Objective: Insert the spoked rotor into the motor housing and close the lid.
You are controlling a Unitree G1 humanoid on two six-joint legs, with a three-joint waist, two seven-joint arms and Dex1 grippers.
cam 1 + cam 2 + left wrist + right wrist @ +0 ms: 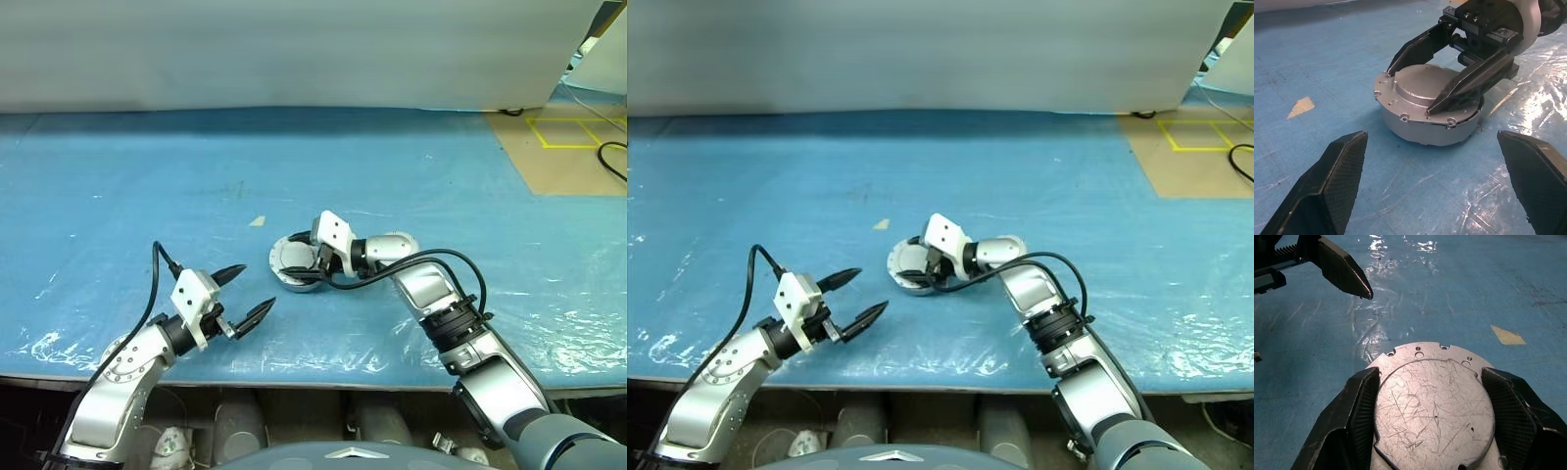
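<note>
The motor housing (pixel 290 281), a short silver drum, stands on the blue mat mid-table with the lid (pixel 1435 406) seated flat on top. The lid is a scratched silver-grey disc with a raised centre. My right gripper (pixel 1430 374) reaches in from the right and lies over the lid, one black finger against each side of that raised centre. My left gripper (pixel 258 286) hovers a short way to the front left of the drum, open and empty, pointing at it. The spoked rotor is out of view.
A small tan scrap (pixel 257 221) lies on the blue mat (pixel 118 196) behind and left of the drum. The table's front edge runs just below both arms. Brown floor with yellow tape (pixel 568 137) is at the far right; a pale wall stands behind.
</note>
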